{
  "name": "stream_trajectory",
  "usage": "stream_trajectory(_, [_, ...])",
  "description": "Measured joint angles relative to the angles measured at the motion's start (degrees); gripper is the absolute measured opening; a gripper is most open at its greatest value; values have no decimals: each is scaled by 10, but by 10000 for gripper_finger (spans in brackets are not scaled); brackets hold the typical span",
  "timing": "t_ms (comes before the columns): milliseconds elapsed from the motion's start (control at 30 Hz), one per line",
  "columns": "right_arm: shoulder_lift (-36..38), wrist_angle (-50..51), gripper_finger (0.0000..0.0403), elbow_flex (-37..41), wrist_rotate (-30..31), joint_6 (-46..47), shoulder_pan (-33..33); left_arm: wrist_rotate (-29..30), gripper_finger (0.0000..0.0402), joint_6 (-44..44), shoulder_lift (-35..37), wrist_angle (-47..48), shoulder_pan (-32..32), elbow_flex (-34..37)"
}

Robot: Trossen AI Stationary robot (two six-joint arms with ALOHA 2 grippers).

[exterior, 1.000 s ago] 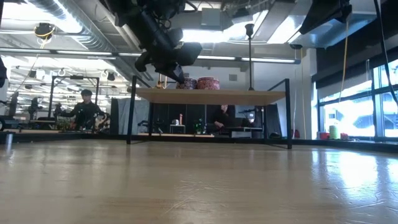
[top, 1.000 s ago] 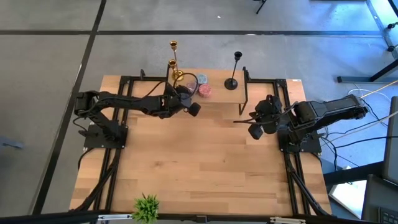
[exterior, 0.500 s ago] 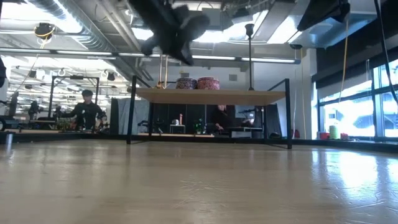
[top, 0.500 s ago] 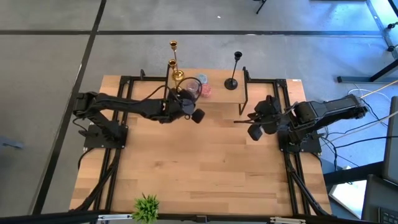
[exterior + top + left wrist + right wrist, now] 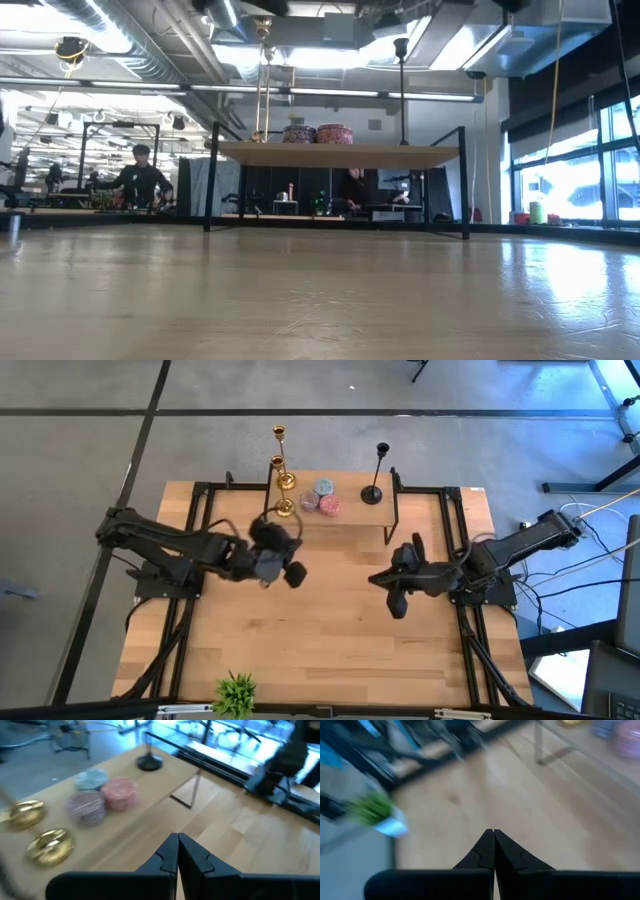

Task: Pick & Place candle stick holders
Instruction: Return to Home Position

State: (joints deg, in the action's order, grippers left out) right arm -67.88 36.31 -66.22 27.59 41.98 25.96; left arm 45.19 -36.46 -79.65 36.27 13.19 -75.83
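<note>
Left gripper [image 5: 177,851] has its fingers pressed together, holding nothing; ahead of it I see the shelf [image 5: 350,513] carrying two gold candle stick holders [image 5: 50,845] and the black candle stick holder [image 5: 150,763]. Right gripper [image 5: 494,847]: likewise closed, empty.

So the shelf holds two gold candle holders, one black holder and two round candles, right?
Not fully. The left wrist view shows three round candles, not two. The two gold holders and one black holder do stand on the shelf.
</note>
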Motion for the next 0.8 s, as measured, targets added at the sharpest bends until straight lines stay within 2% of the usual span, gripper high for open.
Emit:
stream_trajectory(133, [0, -91, 0, 0, 12, 10, 28, 95, 1, -101, 34, 41, 77, 21])
stream_trajectory(300, [7, -98, 0, 0, 52, 0, 67, 199, 1, -254, 57, 45, 164, 70])
stream_trajectory(433, [18, -102, 0, 19, 45, 1, 80, 244, 2, -392, 50, 37, 203, 89])
stream_trajectory(600, [56, -120, 0, 84, 6, 4, 77, 257, 2, -396, 21, -28, 209, 89])
stream_trajectory(800, [152, -177, 0, 196, -71, 9, 72, 254, 2, -349, -22, -172, 175, 89])
